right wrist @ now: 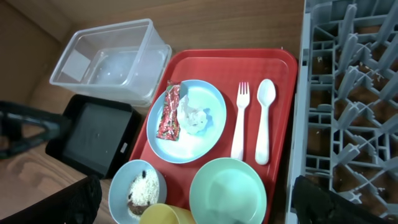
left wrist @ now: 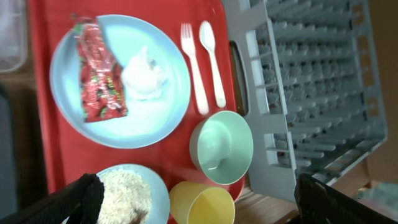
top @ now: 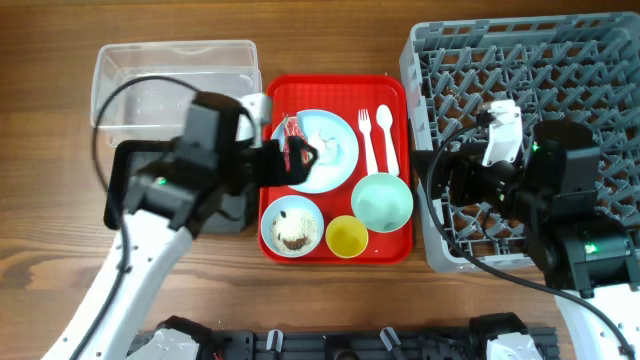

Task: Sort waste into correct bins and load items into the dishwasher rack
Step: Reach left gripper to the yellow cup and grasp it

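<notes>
On the red serving tray [top: 335, 90] a light blue plate [top: 335, 160] holds the red wrapper [top: 292, 133] and white tissue [top: 332, 143]. Fork [top: 367, 135] and spoon [top: 385, 130] lie to its right. Mint bowl [top: 381, 201], yellow cup [top: 346, 237] and small blue bowl of rice scraps [top: 292, 226] stand along the front. My left gripper [top: 297, 160] hovers open and empty above the plate's left edge; in its wrist view [left wrist: 199, 205] cup and rice bowl [left wrist: 127, 196] lie between its fingers. My right gripper [right wrist: 202, 199] is open and empty over the rack's [top: 520, 60] left side.
The clear tub [top: 170, 75] stands at the back left. The black tray [top: 118, 195] lies in front of it, mostly hidden under my left arm. The grey rack fills the right side, its left wall close to the red tray's right edge.
</notes>
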`<state>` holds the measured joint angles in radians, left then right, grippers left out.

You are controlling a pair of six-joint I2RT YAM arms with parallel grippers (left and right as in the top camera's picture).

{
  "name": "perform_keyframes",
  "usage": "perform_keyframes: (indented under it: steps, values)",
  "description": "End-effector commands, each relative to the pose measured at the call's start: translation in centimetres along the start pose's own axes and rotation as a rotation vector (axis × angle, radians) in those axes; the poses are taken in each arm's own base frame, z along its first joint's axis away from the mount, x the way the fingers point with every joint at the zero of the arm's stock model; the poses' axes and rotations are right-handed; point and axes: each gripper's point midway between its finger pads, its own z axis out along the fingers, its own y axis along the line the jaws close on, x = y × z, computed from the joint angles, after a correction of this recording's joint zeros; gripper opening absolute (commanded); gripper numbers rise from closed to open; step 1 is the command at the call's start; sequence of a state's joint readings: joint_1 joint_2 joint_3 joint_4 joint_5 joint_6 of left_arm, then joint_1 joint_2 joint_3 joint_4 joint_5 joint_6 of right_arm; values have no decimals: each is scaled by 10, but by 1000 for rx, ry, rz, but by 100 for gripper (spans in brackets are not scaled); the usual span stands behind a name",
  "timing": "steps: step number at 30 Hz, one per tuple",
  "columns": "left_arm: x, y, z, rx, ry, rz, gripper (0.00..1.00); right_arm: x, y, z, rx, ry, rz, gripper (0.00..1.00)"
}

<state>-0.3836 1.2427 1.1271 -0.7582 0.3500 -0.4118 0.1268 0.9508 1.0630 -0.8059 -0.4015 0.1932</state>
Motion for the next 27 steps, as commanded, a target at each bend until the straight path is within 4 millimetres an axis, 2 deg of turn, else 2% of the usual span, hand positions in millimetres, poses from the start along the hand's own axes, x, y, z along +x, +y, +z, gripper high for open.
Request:
perform_keyframes:
  steps: [1, 5, 9, 12, 16, 20, 27]
  values:
    - [17, -11, 19, -44, 55, 81, 96, -8, -1, -6, 21, -31, 11, 100]
    - [52, -3, 48, -154, 185, 130, 83, -8, -10, -6, 73, -35, 72, 100]
    - [87, -5, 75, -186, 316, 165, 75, -10, -17, -7, 112, -47, 99, 100]
    - [106, -5, 89, -207, 381, 188, 63, -9, -17, -7, 112, -45, 99, 100]
    - [124, -4, 99, -233, 437, 193, 48, -9, -17, -7, 112, -45, 99, 100]
    - [137, -9, 99, -242, 467, 203, 43, -9, -17, -7, 112, -45, 99, 100]
    - [146, -7, 103, -314, 450, 291, 46, -9, -18, -6, 113, -42, 101, 100]
